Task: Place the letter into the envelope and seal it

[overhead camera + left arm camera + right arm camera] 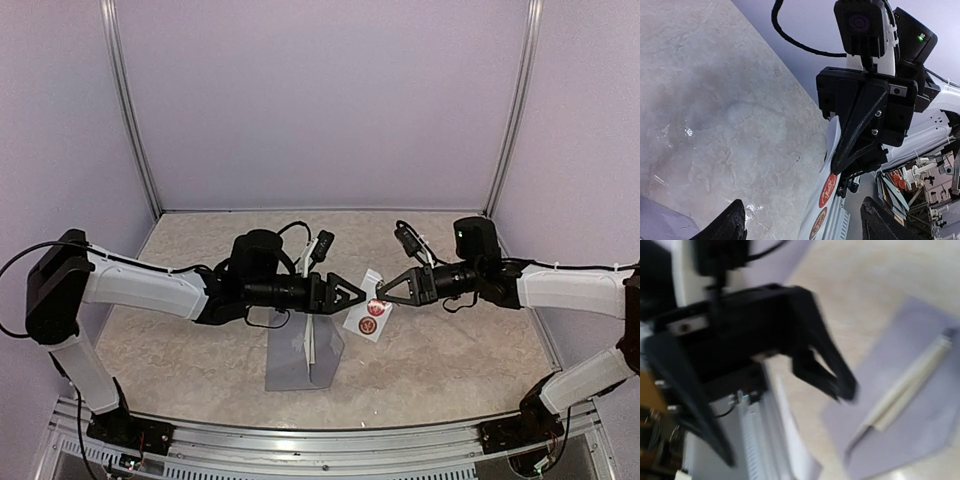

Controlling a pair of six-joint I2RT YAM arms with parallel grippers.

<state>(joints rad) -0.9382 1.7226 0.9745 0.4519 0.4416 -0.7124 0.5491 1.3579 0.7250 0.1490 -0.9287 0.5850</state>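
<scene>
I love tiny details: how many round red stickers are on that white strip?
2. Both sit on the white strip pinched by the right pincer: the upper sticker nearer the pincer, the lower sticker toward the strip's free end. Its back side is hidden.

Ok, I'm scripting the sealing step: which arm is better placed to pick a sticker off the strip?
Left, probably: the left gripper is open and empty, facing the sticker strip, while the right gripper is shut on that strip.

White shells on the left arm (140, 285) and right arm (570, 288), black joints, looping black cables (292, 226), wedge-shaped black left gripper (358, 292).
</scene>
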